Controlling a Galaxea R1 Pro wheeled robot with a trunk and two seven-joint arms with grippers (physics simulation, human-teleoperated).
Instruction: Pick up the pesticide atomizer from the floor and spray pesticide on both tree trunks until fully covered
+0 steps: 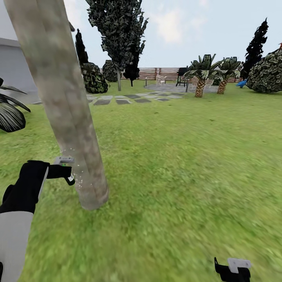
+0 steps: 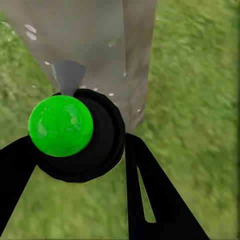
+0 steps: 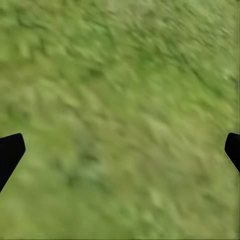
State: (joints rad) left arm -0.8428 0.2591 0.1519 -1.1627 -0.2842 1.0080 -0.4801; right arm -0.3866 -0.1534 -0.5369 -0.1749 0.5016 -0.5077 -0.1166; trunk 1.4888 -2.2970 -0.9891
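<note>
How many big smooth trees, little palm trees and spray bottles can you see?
Tall smooth-trunk trees: 2, near one, far one
Short palms: 2
Pesticide atomizer: 1, held in the left gripper
Total: 5

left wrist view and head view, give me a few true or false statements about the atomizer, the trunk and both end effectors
1. The left end effector grips the pesticide atomizer. True.
2. The atomizer lies on the grass. False: it is held up beside the tree trunk.
3. Whitish specks dot the trunk near the atomizer. True.
4. The right end effector holds a bottle. False: it is open over bare grass.
5. The near trunk is a scaly palm stump. False: it is smooth and mottled grey-beige.
</note>
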